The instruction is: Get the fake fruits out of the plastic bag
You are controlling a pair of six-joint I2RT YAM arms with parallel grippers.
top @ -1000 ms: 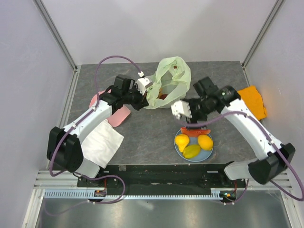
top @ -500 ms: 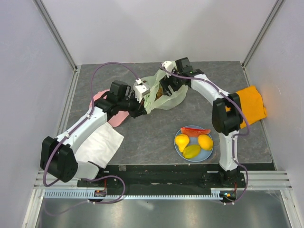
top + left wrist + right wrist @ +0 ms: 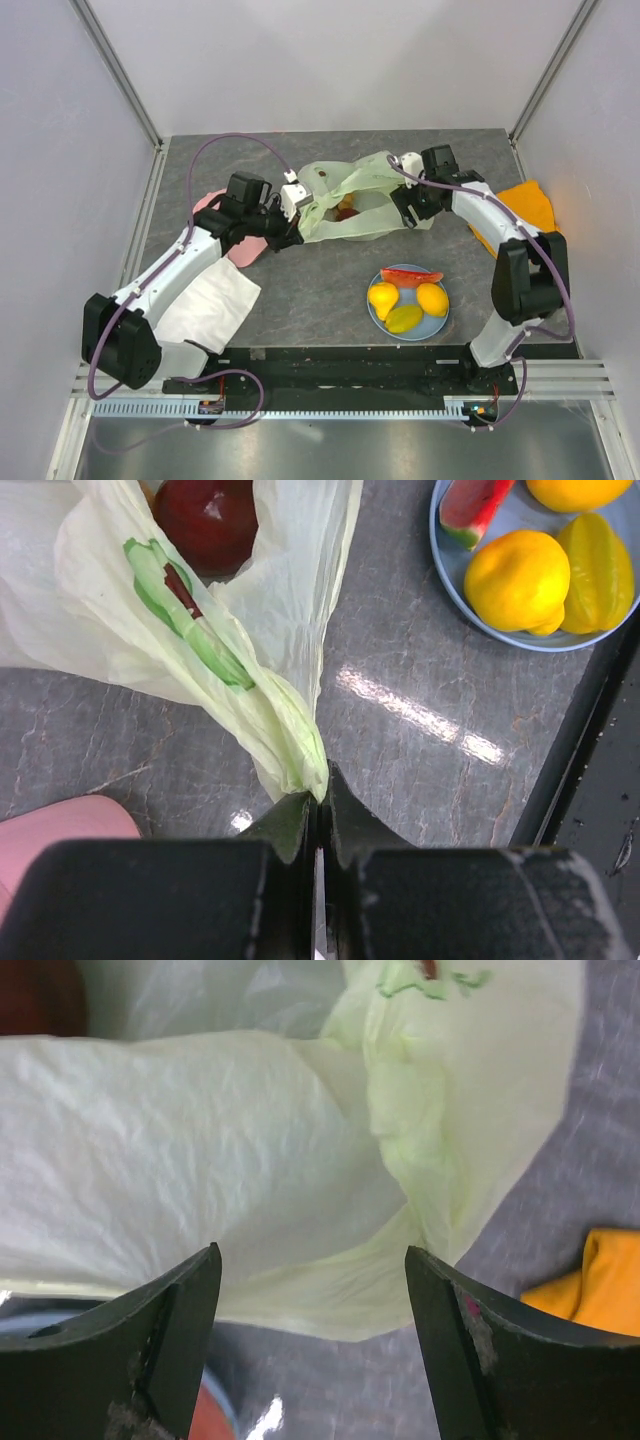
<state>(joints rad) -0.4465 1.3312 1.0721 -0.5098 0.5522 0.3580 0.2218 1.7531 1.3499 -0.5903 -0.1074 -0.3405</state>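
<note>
The plastic bag (image 3: pixel 352 198) lies stretched on the table between both grippers. My left gripper (image 3: pixel 297 214) is shut on the bag's left edge, a pinched fold (image 3: pixel 300 750) showing right at its fingertips. A dark red fruit (image 3: pixel 207 520) sits inside the bag's mouth (image 3: pixel 345 207). My right gripper (image 3: pixel 405 198) stands open at the bag's right side, and pale bag film (image 3: pixel 300 1210) lies between and just beyond its fingertips. On the light-blue plate (image 3: pixel 376 314) lie two yellow fruits (image 3: pixel 382 297), a yellow-green one (image 3: pixel 404 319) and a red slice (image 3: pixel 410 276).
An orange cloth (image 3: pixel 530 208) lies right of the right gripper, close to the table's right edge. A pink tray (image 3: pixel 248 244) and a white folded cloth (image 3: pixel 212 300) lie under and beside the left arm. The table's near edge runs just past the plate.
My right arm left the plate, swung over the bag's far side and came down at its right side, jaws narrowing a little. The bag is pulled flatter and wider. Left grip unchanged.
</note>
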